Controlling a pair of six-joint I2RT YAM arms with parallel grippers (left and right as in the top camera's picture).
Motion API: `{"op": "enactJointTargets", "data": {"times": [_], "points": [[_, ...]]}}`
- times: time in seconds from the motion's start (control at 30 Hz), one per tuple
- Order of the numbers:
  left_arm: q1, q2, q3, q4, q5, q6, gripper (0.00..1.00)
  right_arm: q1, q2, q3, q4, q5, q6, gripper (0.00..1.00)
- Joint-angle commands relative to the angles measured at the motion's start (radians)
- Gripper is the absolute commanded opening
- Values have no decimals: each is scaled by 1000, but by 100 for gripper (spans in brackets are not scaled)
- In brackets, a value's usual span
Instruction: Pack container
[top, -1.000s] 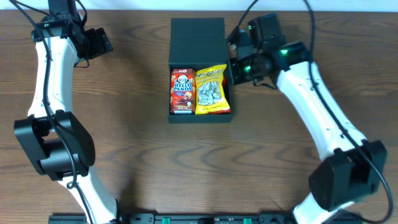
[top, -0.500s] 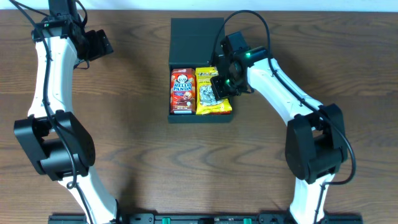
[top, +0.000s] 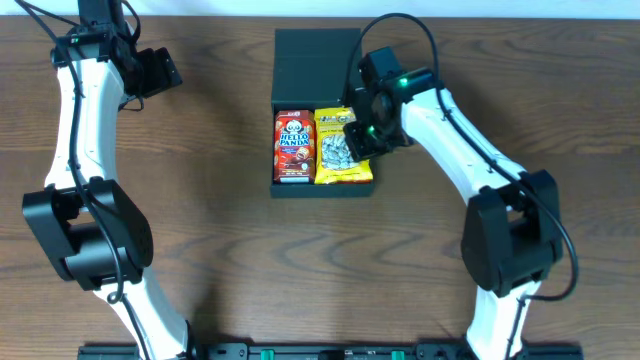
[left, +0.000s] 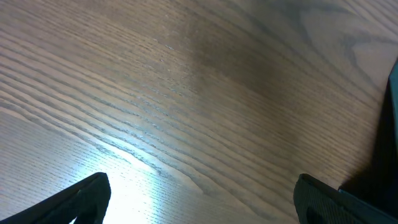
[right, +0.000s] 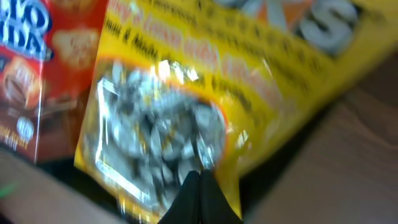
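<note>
Wood tabletop (top: 220, 250) w/ container (top: 315, 60) at top centre, long axis 12–6, flap lid open toward 12 o'clock. We see 2 packs inside: red box (top: 293, 146) and yellow packet (top: 338, 150). Right end effector (top: 352, 140), tips pressed together, hangs over the packet's 3 o'clock edge, w/ the lid just at its 12. Left end effector (top: 165, 70), spread wide and empty, is well off at 9. We reckon the right arm's nearer for closing.

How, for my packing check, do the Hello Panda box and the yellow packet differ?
The Hello Panda box is a red carton; the yellow packet is a bag with a clear seed window. The box lies left, the packet right. The shut right end effector hangs over the packet, not the box. Both lie flat in the container.
</note>
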Motion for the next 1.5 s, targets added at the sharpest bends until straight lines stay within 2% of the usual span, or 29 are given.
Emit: {"op": "enactJointTargets", "data": {"times": [0.0, 0.43, 0.6, 0.77, 0.93, 0.97, 1.07, 1.13, 1.17, 1.2, 1.23, 1.27, 1.47], "points": [[1, 13, 0, -2, 0, 2, 95, -3, -56, 25, -33, 23, -46, 1], [1, 13, 0, -3, 1, -10, 95, 4, -49, -199, 120, -7, -45, 2], [1, 13, 0, -3, 1, -9, 95, 3, -49, -189, 133, -8, -45, 1], [1, 13, 0, -3, 44, -8, 95, -6, -81, -102, 87, -8, -45, 1], [-13, 13, 0, -3, 53, -8, 100, -32, -161, -10, 95, -2, -80, 1], [-19, 13, 0, -3, 53, -8, 95, -40, -175, -2, 108, 5, -82, 1], [-42, 13, 0, 2, 53, -8, 92, -73, -204, 1, 161, 39, -82, 2], [-60, 13, 0, 8, 53, -9, 82, -101, -202, 0, 190, 49, -82, 1], [-69, 13, 0, 14, 53, -8, 62, -121, -193, -2, 208, 48, -77, 1], [-77, 14, -1, 23, 53, -9, 36, -138, -182, -2, 220, 47, -66, 1], [-84, 17, -1, 34, 56, -13, 17, -156, -169, -2, 234, 39, -59, 2], [-88, 19, -1, 40, 60, -29, 6, -175, -154, -2, 246, 18, -59, 1], [-92, 71, -1, 72, 261, -69, 6, -279, -43, -2, 330, -230, -43, 2]]}}
